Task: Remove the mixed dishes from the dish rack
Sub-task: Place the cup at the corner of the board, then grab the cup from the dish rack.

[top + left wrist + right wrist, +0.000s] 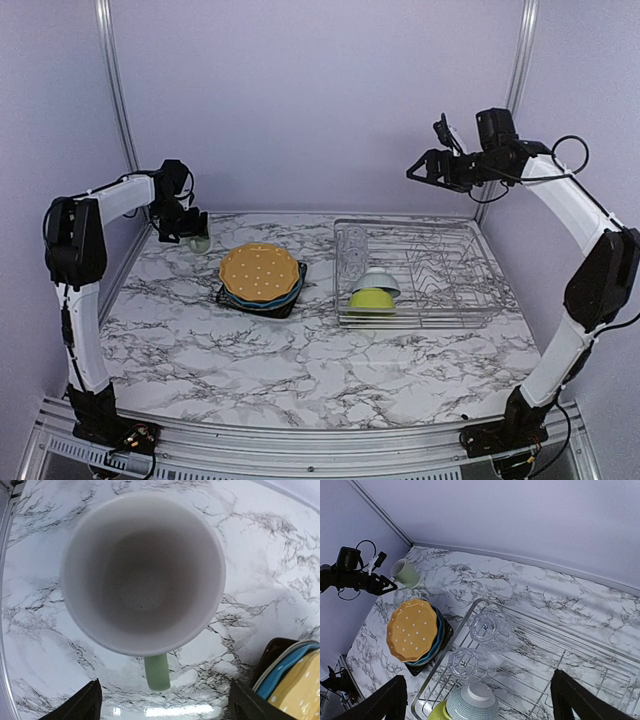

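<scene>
Left claw (192, 230) is at the back-left corner of the bench (300, 370), its fingers (85, 702) wide apart with nothing clamped. The pale green mug (142, 572) stands between them, upright and mouth up, handle toward the wrist. It reads as set down on the marble, not held.

Just beside it is the plate stack: orange dotted plate (260, 271) on top, blue plate (287, 665) beneath, dark square plate (228, 298) at the bottom. The broad base likely keeps the pile steady.

Over in the dish rack (470, 300), two clear glasses (487, 627) crowd the left end. The small white bowl (378, 281) sits upturned over the lime green bowl (371, 298) at the near-left corner.

Right claw (418, 172) hangs high above the rack's far side, fingers spread and empty, its camera looking down on what is left. By my read, plates and mug are out; glasses and bowls remain, closest to the right arm.
</scene>
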You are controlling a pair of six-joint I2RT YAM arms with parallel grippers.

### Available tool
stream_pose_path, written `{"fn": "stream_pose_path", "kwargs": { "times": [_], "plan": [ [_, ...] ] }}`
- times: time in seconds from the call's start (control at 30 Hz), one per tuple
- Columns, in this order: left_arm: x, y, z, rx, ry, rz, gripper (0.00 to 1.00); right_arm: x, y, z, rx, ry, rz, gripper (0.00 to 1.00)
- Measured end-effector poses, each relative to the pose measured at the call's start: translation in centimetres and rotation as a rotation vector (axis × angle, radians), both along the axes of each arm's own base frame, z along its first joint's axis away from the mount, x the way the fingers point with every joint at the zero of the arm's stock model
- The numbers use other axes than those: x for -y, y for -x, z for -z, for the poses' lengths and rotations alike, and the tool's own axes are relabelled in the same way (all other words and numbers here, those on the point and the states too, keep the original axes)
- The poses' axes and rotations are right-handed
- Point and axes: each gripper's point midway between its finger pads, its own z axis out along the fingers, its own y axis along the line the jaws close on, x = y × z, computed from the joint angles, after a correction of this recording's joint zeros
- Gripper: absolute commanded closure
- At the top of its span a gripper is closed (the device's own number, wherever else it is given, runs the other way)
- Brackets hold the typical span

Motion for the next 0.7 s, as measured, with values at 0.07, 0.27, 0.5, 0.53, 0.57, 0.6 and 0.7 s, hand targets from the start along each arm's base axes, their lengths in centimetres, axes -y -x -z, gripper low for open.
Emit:
{"fn": "stream_pose_path", "kwargs": {
  "times": [0.07, 0.27, 0.5, 0.53, 0.57, 0.6, 0.7],
  "plan": [
    [-0.1, 0.0, -1.4, 0.027, -0.002, -0.005, 0.01, -0.2, 0.2, 0.6, -0.011, 0.026, 0.000, 0.05],
    [-0.9, 0.2, -6.9, 0.142, -0.023, -0.024, 0.01, -3.4, 0.8, 3.1, -0.060, 0.139, -0.053, 0.06],
    [-1.6, 1.4, -12.1, 0.252, -0.029, -0.045, 0.01, -8.4, 3.1, 8.6, -0.176, 0.269, -0.164, 0.06],
    [-1.7, 1.7, -12.5, 0.262, -0.029, -0.047, 0.01, -8.9, 3.4, 9.3, -0.191, 0.284, -0.177, 0.06],
    [-1.8, 2.1, -12.9, 0.270, -0.027, -0.049, 0.01, -9.5, 3.8, 10.1, -0.206, 0.303, -0.189, 0.06],
    [-1.8, 2.3, -13.0, 0.274, -0.026, -0.050, 0.01, -10.1, 4.2, 10.9, -0.220, 0.317, -0.202, 0.06],
    [-1.9, 3.0, -13.3, 0.288, -0.020, -0.051, 0.01, -11.3, 4.9, 12.7, -0.252, 0.357, -0.229, 0.06]
  ]
}}
